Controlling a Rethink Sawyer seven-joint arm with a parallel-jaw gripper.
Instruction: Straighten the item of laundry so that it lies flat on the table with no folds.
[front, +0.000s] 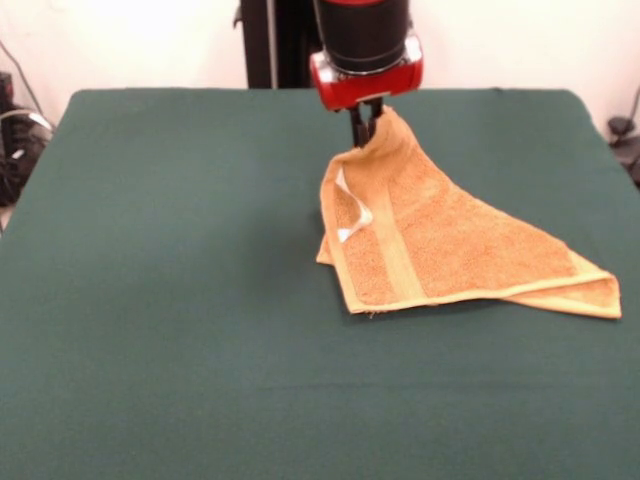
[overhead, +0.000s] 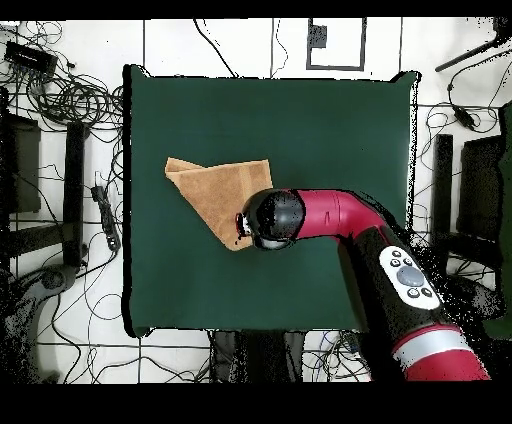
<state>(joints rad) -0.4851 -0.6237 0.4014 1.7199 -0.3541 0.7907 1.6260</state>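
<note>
Pincer (front: 364, 128) pinches towel (front: 440, 245) peak (seemingly a corner), rest draped below.

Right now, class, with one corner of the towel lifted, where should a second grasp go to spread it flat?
The gripper pinches the towel's raised corner. A likely next grasp is the folded-over corner lying flat on the table, taken from above, since two layers overlap there.

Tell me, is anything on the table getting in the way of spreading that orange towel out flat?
Nothing visible does. The gripper already pinches one corner of the towel, lifting it into a peak, and the green table around it holds no other things in either view.
</note>
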